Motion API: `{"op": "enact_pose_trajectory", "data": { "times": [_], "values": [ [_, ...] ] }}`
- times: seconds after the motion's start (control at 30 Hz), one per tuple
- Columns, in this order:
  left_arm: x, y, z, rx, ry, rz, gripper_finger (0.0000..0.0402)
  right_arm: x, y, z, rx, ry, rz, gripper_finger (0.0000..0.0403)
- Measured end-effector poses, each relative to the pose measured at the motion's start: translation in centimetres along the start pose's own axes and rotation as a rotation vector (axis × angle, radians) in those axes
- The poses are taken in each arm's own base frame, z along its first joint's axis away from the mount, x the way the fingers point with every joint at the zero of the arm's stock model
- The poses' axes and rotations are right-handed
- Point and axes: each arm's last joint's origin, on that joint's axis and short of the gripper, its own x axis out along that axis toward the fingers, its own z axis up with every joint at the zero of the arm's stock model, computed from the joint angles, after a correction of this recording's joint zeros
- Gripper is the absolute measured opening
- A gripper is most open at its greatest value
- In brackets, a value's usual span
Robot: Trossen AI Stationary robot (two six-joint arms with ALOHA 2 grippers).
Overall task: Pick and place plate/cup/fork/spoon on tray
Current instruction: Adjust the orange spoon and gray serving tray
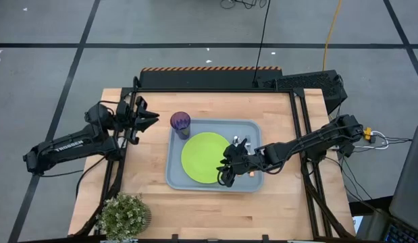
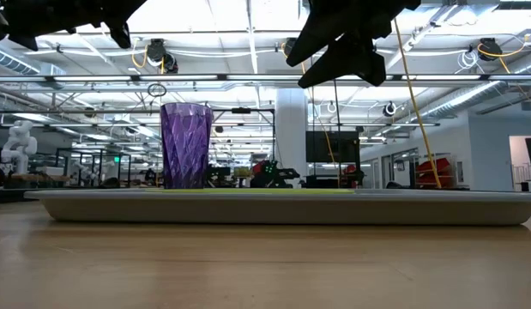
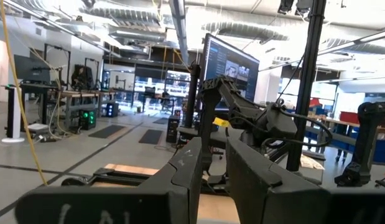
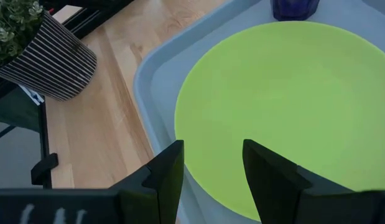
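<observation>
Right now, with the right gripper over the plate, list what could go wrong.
1. The right gripper hangs open above the plate's edge; coming down, it could bump or shift the plate on the tray.
2. The utensils lie just beside that arm; a sweep might knock them.
3. The cup stands upright in the tray corner near the left gripper and could tip.

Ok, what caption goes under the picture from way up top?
Lime-green round plate and purple tumbler on the grey-blue tray; right gripper above the plate's edge.
</observation>
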Motion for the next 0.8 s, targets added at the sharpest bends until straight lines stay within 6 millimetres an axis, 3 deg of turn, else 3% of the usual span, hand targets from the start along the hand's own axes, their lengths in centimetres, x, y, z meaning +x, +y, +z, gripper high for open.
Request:
{"op": "enact_pose_trajectory", "data": {
  "times": [0.47, 0.67, 0.8],
  "values": [
    [0.0, -0.1, 0.0, -0.022, 0.004, -0.028, 0.0076, 0.0, -0.1, 0.0, 0.004, 0.006, -0.006, 0.0155],
    [-0.5, -1.1, 0.7, 0.030, -0.011, -0.248, 0.0076, 0.0, -0.1, 0.0, -0.026, 0.004, -0.008, 0.0155],
    [-1.0, -1.6, 1.2, 0.064, -0.033, -0.297, 0.0076, 0.0, -0.1, 0.0, -0.015, 0.003, -0.008, 0.0155]
  ]
}}
